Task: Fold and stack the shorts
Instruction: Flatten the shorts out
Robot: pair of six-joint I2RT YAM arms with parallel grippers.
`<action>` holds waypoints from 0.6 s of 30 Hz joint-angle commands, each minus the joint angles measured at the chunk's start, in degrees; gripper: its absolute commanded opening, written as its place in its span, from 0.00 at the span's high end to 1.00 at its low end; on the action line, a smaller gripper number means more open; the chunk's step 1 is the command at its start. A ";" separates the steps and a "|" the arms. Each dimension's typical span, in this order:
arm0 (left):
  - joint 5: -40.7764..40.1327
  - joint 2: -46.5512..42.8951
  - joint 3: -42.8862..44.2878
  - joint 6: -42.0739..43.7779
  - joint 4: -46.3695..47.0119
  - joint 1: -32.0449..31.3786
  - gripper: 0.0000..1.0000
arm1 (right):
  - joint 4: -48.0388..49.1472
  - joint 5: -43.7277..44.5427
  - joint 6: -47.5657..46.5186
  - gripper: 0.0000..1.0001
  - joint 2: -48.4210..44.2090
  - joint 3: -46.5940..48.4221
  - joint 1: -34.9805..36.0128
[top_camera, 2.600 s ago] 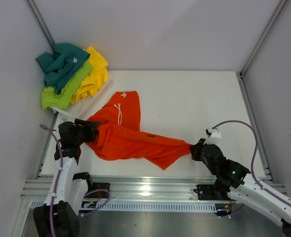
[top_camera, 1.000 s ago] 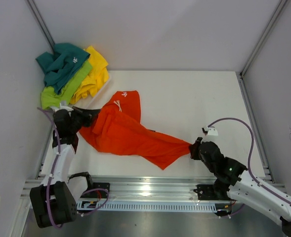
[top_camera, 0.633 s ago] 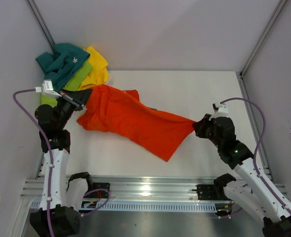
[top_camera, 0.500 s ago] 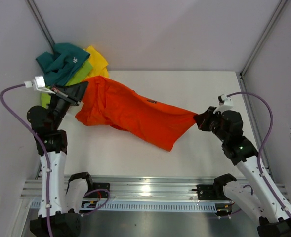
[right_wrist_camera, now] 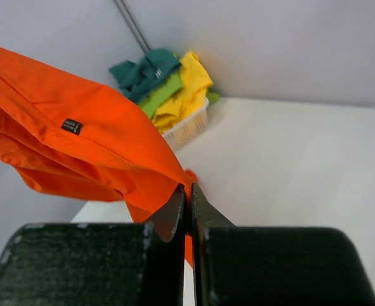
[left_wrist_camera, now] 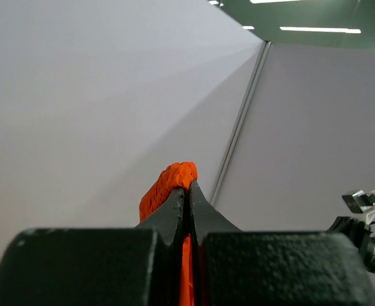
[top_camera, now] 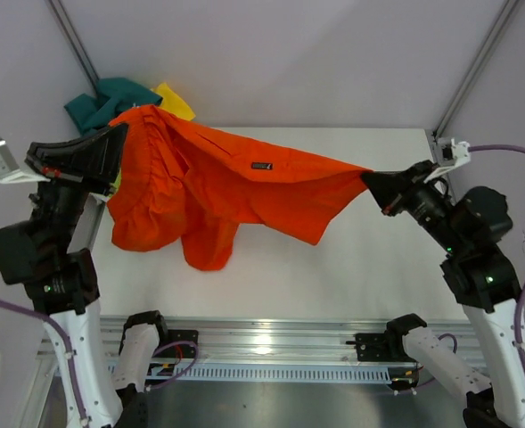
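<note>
The bright orange fabric shorts [top_camera: 217, 192] hang in the air above the white tabletop [top_camera: 360, 259], stretched between the two arms over its left half and middle, with a loose leg drooping towards it. The left arm's fingers [left_wrist_camera: 174, 205] are pressed together on a bunched edge of the cloth high above the tabletop's left side. The right arm's fingers [right_wrist_camera: 173, 207] pinch the opposite corner above its right side. The heap of teal, lime and yellow shorts [right_wrist_camera: 165, 86] sits in a white basket [right_wrist_camera: 190, 124] at the tabletop's far left corner.

This looks like the spreading step, ahead of any fold. The next move probably calls for lowering both ends together, kept taut, so the cloth lands flat on the tabletop.
</note>
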 commanded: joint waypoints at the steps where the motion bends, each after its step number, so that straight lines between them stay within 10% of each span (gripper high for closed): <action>1: -1.21 -3.01 10.22 5.23 -4.42 0.69 1.00 | -4.83 -3.06 -2.62 1.00 -2.63 7.98 -0.24; 10: -1.92 0.75 27.92 8.24 -16.03 0.69 1.00 | -9.94 0.79 -2.62 1.00 -8.08 10.55 -0.24; 18: 2.48 6.90 12.74 -0.19 -0.67 0.61 1.00 | -6.18 8.54 -2.88 1.00 -0.54 8.08 -0.41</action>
